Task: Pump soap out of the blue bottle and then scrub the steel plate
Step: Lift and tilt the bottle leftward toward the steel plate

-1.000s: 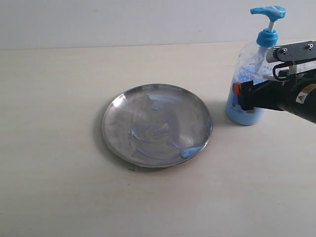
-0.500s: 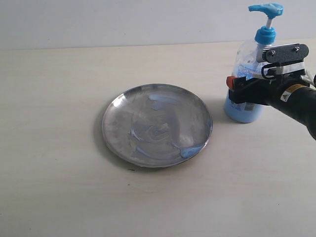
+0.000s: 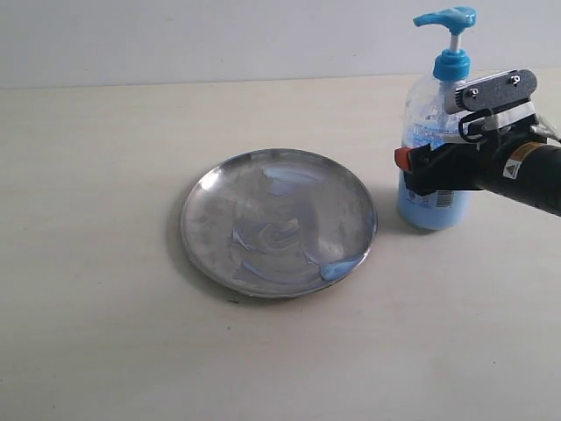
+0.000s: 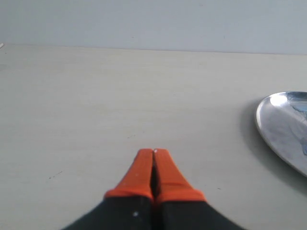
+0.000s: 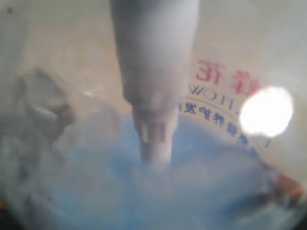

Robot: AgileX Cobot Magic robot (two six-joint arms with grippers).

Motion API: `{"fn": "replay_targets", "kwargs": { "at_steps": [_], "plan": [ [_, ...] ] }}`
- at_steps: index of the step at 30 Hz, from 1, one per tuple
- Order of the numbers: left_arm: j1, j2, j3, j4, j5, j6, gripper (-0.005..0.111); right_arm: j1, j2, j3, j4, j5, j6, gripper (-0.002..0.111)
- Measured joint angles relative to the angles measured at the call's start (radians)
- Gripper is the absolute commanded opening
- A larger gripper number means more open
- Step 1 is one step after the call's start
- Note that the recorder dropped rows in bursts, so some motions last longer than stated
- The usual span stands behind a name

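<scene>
Displacement on the right side only. Left jaws, at lower centre of the left wrist view, are clenched on nothing, orange pads (image 4: 141, 170) pressed together above the bare bench (image 4: 72, 120). The rim of the steel plate (image 4: 278, 124) shows at that frame's right edge. In the exterior view the steel plate (image 3: 206, 206) lies at frame centre exactly where it lay a second ago. The soap (image 3: 337, 268) shows the same pale smears, with the thickest blob at the lower right rim. Right of it, the blue bottle (image 3: 428, 114) has moved leftward in frame over the last second and slightly toward the lower edge. It stays upright, and the gap to the plate rim is narrower, though the two are still apart. Right jaws grasp the bottle body at mid-height, red tip on its left flank. The bottle travelled with the arm, so I read this as a true hold rather than mere contact. Cannot tell whether the base rides on the bench or is lifted clear. The right wrist view is filled by bottle wall, dip tube (image 5: 153, 96) and blue liquid, which fits a close grip. The pump head (image 3: 447, 17) is at upper right, raised and unpressed, spout pointing left toward the plate. Judgement: the bottle is being brought nearer the plate for a pump stroke, and scrubbing has not started.
</scene>
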Motion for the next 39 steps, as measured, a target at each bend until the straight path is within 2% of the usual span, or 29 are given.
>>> {"fn": "replay_targets", "kwargs": {
  "at_steps": [5, 15, 39],
  "plan": [
    [0.0, 0.0, 0.0, 0.0, 0.0, 0.0, 0.0, 0.004, -0.062, 0.0, -0.057, 0.063, 0.014, 0.0],
    [0.0, 0.0, 0.0, 0.0, 0.0, 0.0, 0.0, 0.112, -0.087, 0.0, -0.047, 0.11, -0.06, 0.0],
    [0.0, 0.0, 0.0, 0.0, 0.0, 0.0, 0.0, 0.114, -0.01, -0.03, 0.001, 0.069, -0.156, 0.0]
  ]
}}
